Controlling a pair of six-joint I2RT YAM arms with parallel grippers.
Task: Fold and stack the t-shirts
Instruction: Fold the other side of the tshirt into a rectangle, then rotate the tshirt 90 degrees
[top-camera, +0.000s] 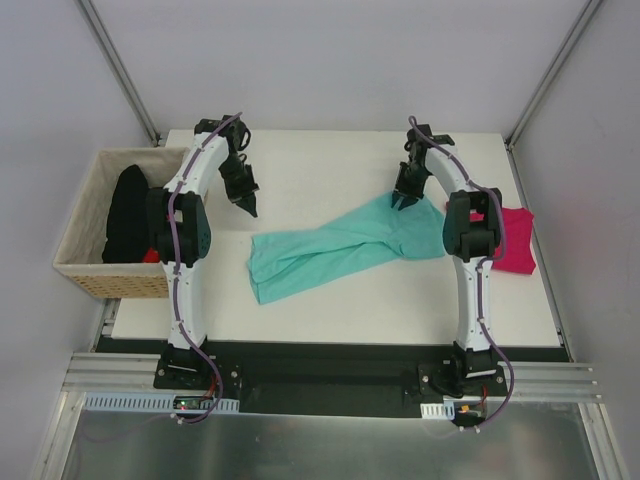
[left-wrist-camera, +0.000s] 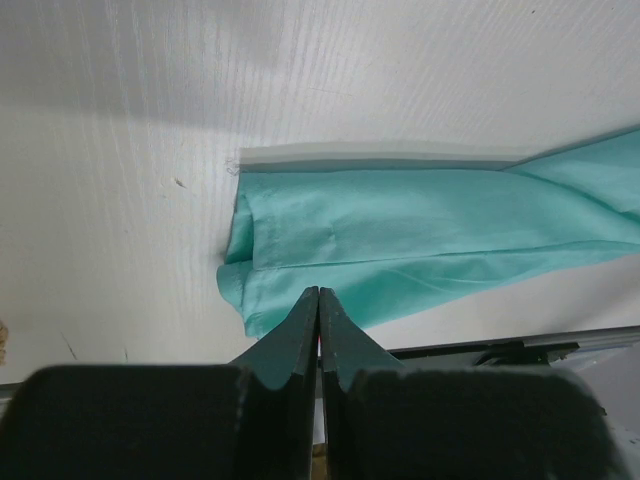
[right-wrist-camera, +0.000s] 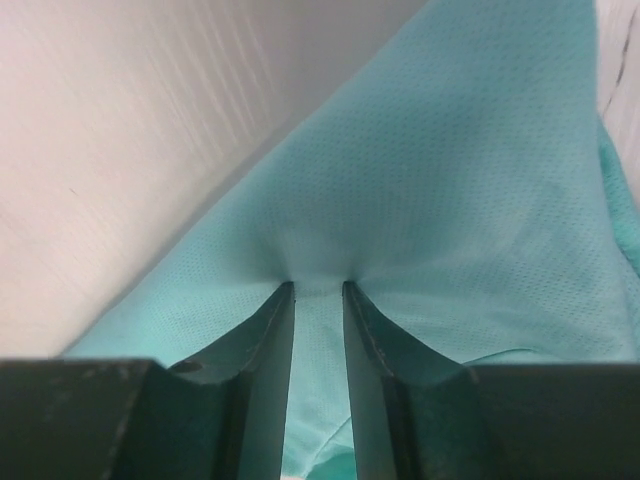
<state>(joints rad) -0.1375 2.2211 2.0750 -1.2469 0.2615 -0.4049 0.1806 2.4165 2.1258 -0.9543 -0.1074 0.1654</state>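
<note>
Teal shirt (top-camera: 330, 250): lies as a long, rumpled band across the middle of the top view, from lower left of centre up to centre right on the white table (top-camera: 330, 165); its upper right end meets the right claw.
Right claw (top-camera: 405, 203): part open on the teal shirt, not yet gripping it; in the right wrist view (right-wrist-camera: 318, 285) the cloth (right-wrist-camera: 430, 200) puckers at the fingertips and fills the narrow gap between them.
Left claw (top-camera: 248, 208): clenched on nothing, upper left of centre in the top view, apart from the shirt; in the left wrist view (left-wrist-camera: 318, 292) the two fingers meet in a tight seam at bottom centre.
Pink shirt (top-camera: 515, 245): lies at the right edge of the table, its left part hidden behind the right arm (top-camera: 470, 225); hard to tell how it is folded.
Black shirts (top-camera: 128, 215): heaped in the basket (top-camera: 110, 283) at the left of the frame; cannot tell how many. A small red patch at the lower edge of the heap is too small to identify.
Top view only: shows the basket, the pink shirt and both arms.
Left wrist view only: shows the shirt's end (left-wrist-camera: 420, 240) with its doubled-over hem at centre frame, cut off at the right edge.
Right wrist view only: shows the fine dotted weave of the cloth; the rest of the shirt is cut off.
</note>
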